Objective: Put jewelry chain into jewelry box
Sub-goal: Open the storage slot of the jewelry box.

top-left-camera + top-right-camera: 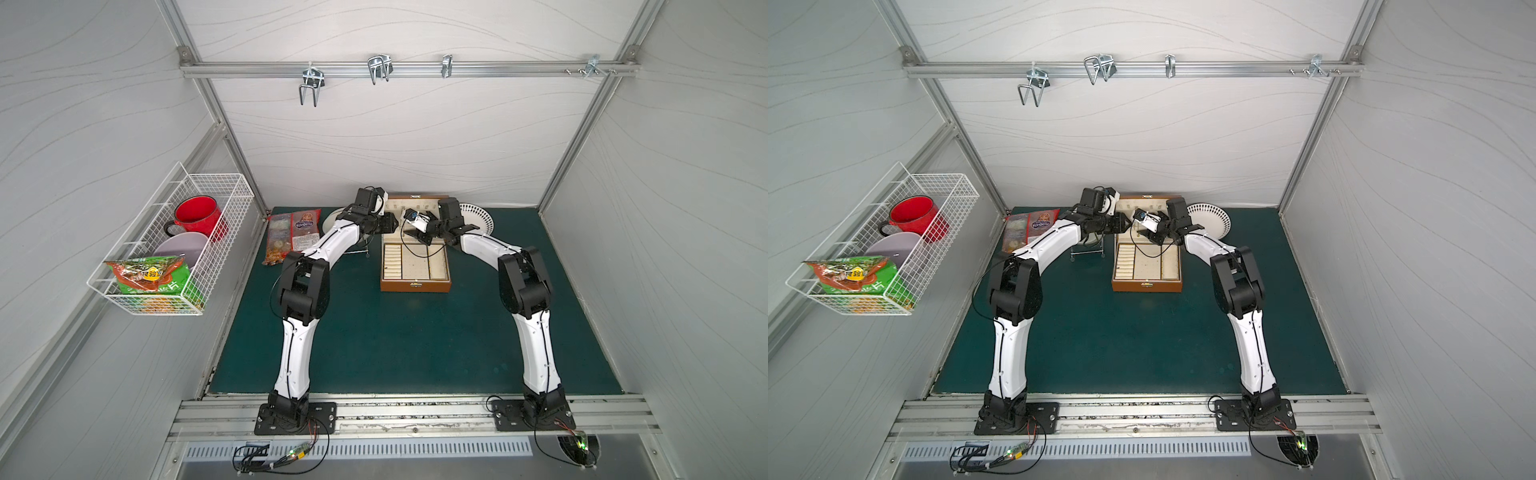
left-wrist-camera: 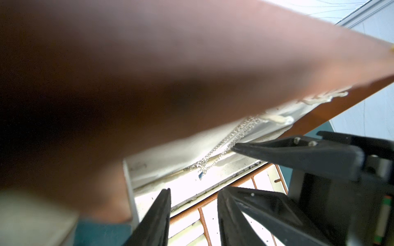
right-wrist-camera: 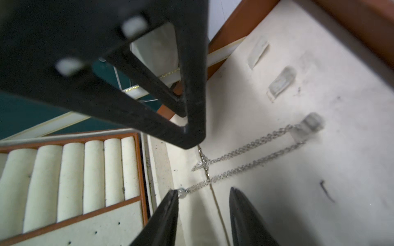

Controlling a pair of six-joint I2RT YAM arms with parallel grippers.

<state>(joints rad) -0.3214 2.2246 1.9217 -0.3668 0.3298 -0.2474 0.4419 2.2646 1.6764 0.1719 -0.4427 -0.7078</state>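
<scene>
The brown jewelry box (image 1: pixel 415 286) stands open at the back of the green mat, lid upright. In the right wrist view the silver jewelry chain (image 3: pixel 245 149) is looped over a clear hook (image 3: pixel 309 125) on the lid's cream lining, two strands trailing toward the hinge. Its clasp end touches one fingertip (image 3: pixel 173 194) of my right gripper (image 3: pixel 203 191), which is open with nothing clamped. My left gripper (image 2: pixel 194 196) is also open, at the left side of the open lid, with the chain (image 2: pixel 230 138) just beyond it. Both grippers meet at the lid in both top views, left (image 1: pixel 392 222), right (image 1: pixel 411 235).
A white dotted-rim plate (image 1: pixel 478 220) leans behind the right arm. A candy packet (image 1: pixel 291 237) and a small wire stand (image 1: pixel 357 249) lie left of the box. A wire basket (image 1: pixel 232 195) on the left wall holds a red mug (image 1: pixel 195 216). Metal hooks (image 1: pixel 378 68) hang overhead.
</scene>
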